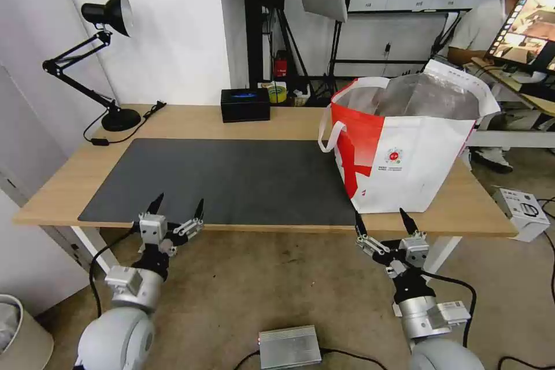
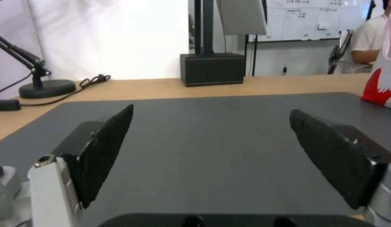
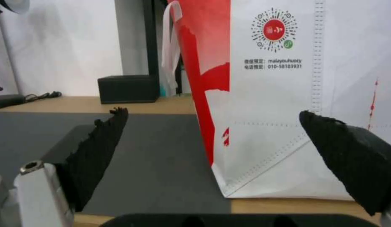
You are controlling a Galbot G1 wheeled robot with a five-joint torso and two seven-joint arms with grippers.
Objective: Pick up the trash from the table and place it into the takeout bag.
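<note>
The takeout bag, white with a red panel and foil lining, stands open on the right end of the table, partly on the dark grey mat. The trash is out of view; the mat is bare. My left gripper hovers open at the table's front edge, left of centre, its black pads facing across the mat. My right gripper is open just in front of the bag's lower front face, with nothing between its fingers.
A black desk lamp stands at the back left corner and a small black box at the back middle. On the floor lie a grey metal box between my arms and a white box to the right.
</note>
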